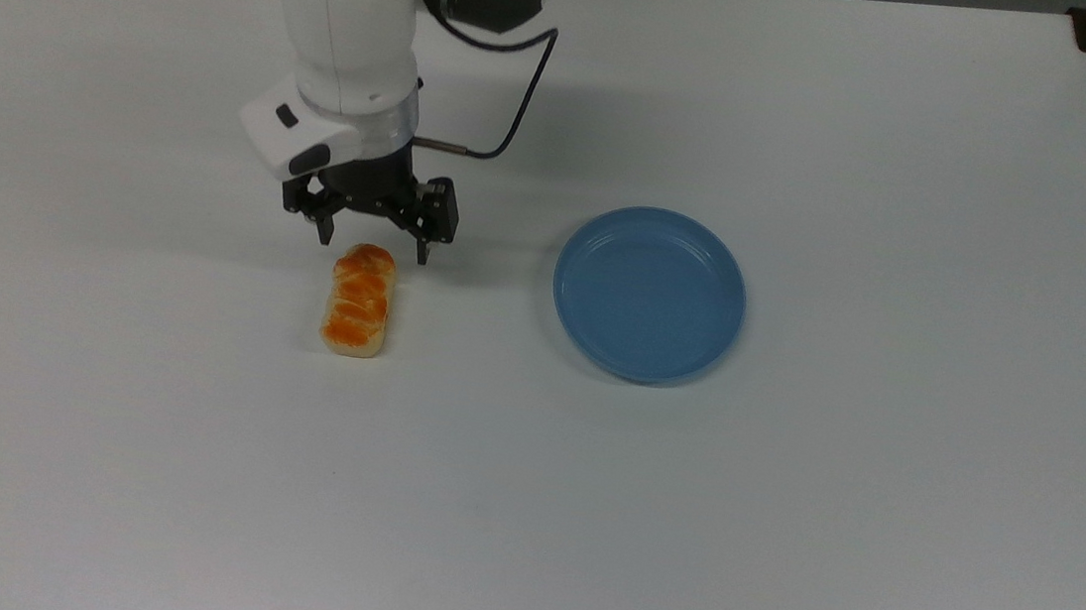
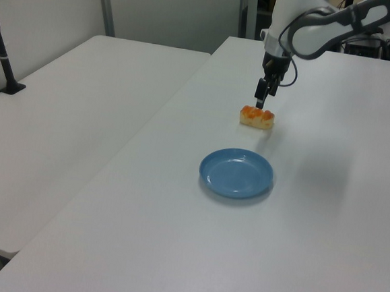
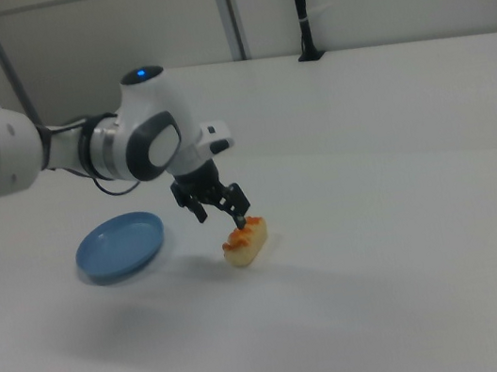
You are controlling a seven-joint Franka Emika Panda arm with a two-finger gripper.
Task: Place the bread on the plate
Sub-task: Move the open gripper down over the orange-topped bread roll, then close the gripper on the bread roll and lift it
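The bread (image 1: pixel 359 300) is a small oblong loaf with pale cream sides and a glossy orange lobed top, lying flat on the white surface (image 1: pixel 781 527). In the top view it lies lengthwise up the picture, left of the plate (image 1: pixel 650 293) and well apart from it. The plate is round, shallow and blue with a raised rim, and nothing lies in it.

The tool (image 1: pixel 373 247) hangs over the loaf's far end with its two black fingers spread wide, wider than the loaf, and it grips nothing. The top view shows both fingertips flanking that end. The left view shows the tool (image 2: pixel 260 104) pointing straight down just above the bread (image 2: pixel 257 117), with the plate (image 2: pixel 236 173) nearer the camera. The right view shows the arm's white links and a gap under the tool (image 3: pixel 225 214), while the bread (image 3: pixel 245 242) sits right of the plate (image 3: pixel 120 247).

Whether a fingertip touches the crust is hard to make out.
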